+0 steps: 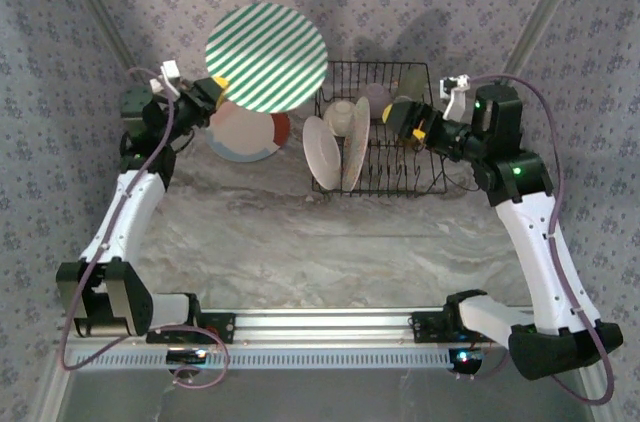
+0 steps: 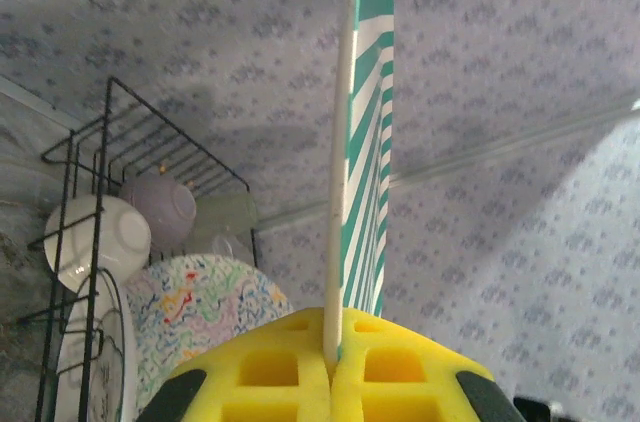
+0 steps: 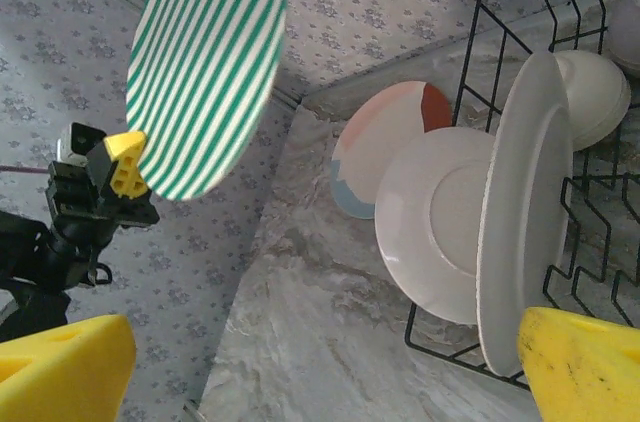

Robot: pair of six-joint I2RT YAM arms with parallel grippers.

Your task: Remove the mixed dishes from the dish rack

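My left gripper (image 1: 213, 92) is shut on the rim of a green-and-white striped plate (image 1: 266, 57), which it holds up flat above the table, left of the black wire dish rack (image 1: 425, 77). From the left wrist, the plate's rim (image 2: 362, 142) is pinched between the yellow pads (image 2: 270, 367). In the rack stand a white plate (image 3: 445, 222), a squiggle plate (image 2: 205, 307), a lilac bowl (image 2: 160, 207) and a cream bowl (image 3: 595, 97). My right gripper (image 1: 402, 122) hangs open over the rack's middle with nothing between its fingers (image 3: 65, 372).
A pastel plate with a red-brown patch (image 1: 245, 132) lies flat on the marble table, left of the rack and below the held plate. Patterned cloth walls (image 1: 60, 92) close in the back and sides. Bare marble (image 1: 330, 242) stretches in front of the rack.
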